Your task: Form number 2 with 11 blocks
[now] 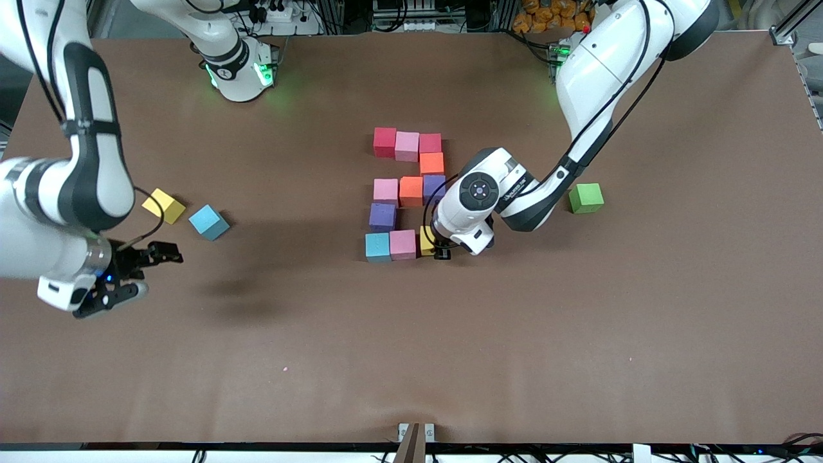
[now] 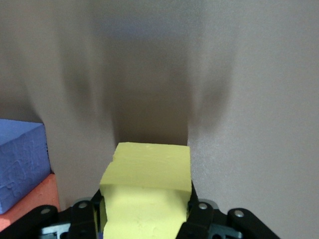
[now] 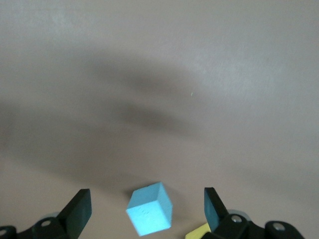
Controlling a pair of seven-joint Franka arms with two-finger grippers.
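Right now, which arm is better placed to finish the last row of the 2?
Left. The left gripper is shut on a yellow block, beside the pink block of the nearest row. The right gripper hangs open, empty, near the loose blue block.

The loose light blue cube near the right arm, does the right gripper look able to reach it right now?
Probably yes: the right gripper is open, and nothing covers the light blue cube.

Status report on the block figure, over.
Left gripper shut on yellow block, at the figure's nearest row beside the pink block. Right gripper open, moving near spare blue block. Nothing in the way.
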